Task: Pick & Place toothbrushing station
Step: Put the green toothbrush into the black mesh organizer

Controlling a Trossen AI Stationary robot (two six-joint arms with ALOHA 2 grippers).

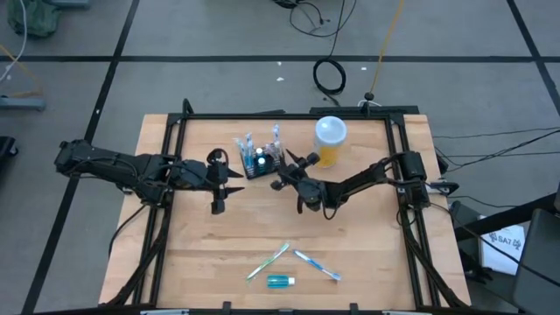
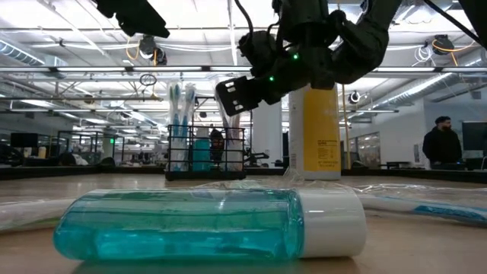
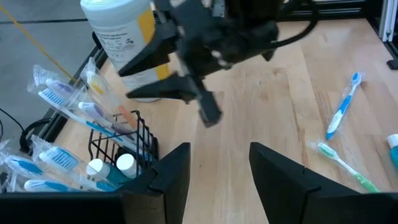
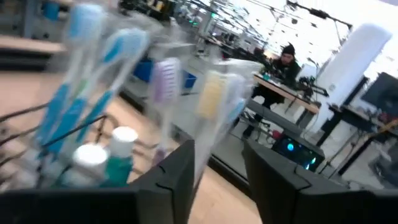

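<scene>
Right pincer hangs with its fingers parted and nothing between them, just right of the toothbrushing station, tips aimed left at it. Left pincer is open too and empty, just on the station's left, slightly nearer the front. The station stands upright toward the far middle of the counter, brushes fanning out the top, so its long axis is vertical. Both arms are close, but I'd say the right one is nearer. The white-lidded container stands just right of it.
</scene>
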